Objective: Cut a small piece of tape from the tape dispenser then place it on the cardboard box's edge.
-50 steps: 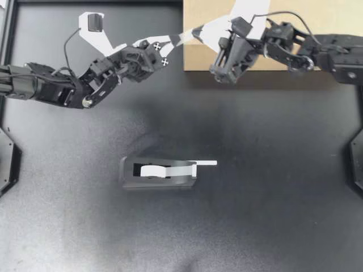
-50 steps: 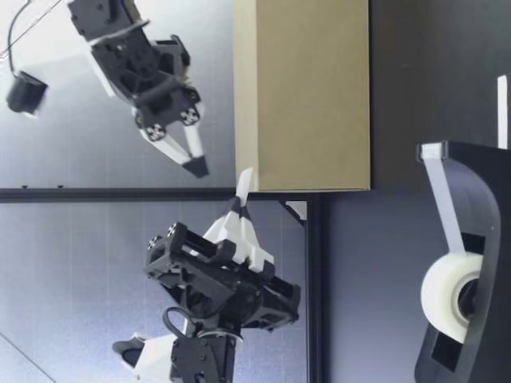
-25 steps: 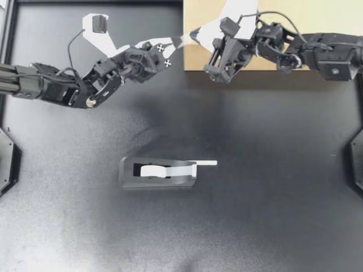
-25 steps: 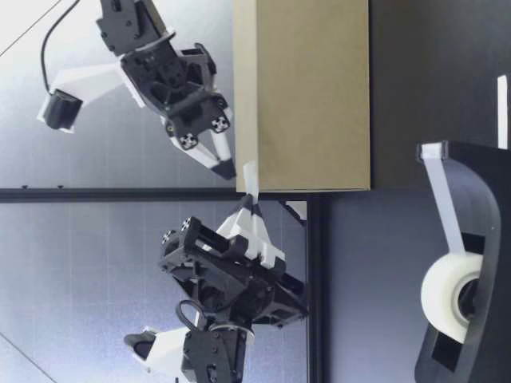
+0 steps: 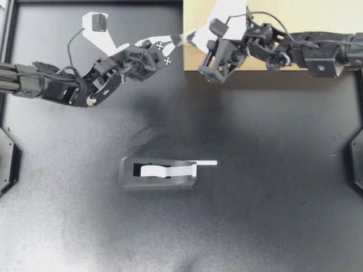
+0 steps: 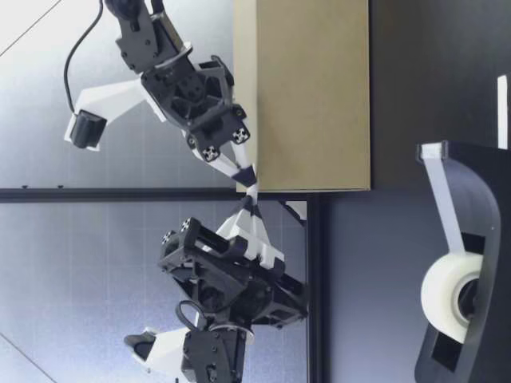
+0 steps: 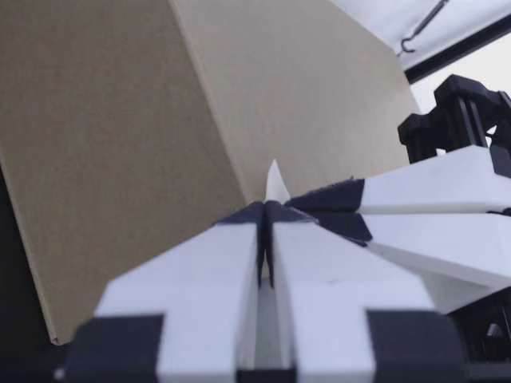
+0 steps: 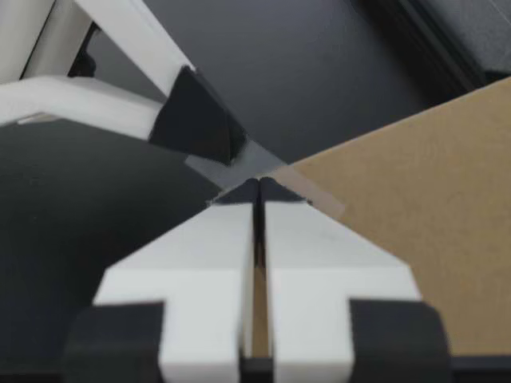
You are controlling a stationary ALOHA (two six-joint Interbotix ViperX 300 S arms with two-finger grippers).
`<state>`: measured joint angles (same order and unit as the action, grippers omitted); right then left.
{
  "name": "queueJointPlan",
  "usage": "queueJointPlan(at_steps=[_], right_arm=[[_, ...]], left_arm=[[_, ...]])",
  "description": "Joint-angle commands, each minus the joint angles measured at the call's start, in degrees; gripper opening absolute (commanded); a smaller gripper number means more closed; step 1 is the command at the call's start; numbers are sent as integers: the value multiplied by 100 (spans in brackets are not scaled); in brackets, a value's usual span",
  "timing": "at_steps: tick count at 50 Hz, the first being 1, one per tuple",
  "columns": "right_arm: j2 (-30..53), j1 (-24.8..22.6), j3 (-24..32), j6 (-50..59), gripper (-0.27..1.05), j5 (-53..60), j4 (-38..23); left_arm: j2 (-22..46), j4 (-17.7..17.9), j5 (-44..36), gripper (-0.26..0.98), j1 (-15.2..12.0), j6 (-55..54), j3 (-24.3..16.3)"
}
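Cardboard box point(image 5: 332, 14) is set at the table point(image 5: 255, 215) edge, tape dispenser point(image 5: 157, 173) mid-table. Left gripper point(image 5: 176, 42) fingers are clamped on a tape piece point(image 8: 267, 169) by the box corner. Right gripper point(image 5: 190, 36) fingers are pressed together, tips at the tape.

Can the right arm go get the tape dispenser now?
Probably yes, the way looks free: bare table lies between my right gripper and the tape dispenser. But its fingers are shut, up at the cardboard box corner by the tape piece my left gripper holds.
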<state>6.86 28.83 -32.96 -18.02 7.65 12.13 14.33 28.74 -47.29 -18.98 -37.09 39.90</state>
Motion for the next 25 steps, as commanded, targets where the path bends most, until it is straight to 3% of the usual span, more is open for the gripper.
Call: queueJointPlan(at_steps=[1,25], right_arm=[[-18,105,185,-9,-8,-18,-9],[176,176,404,-9,-8,-114,-35]], left_arm=[[-79,-9,-26,-10,-26,9,-70],[-44,18,79,-10,-26,26,-70]])
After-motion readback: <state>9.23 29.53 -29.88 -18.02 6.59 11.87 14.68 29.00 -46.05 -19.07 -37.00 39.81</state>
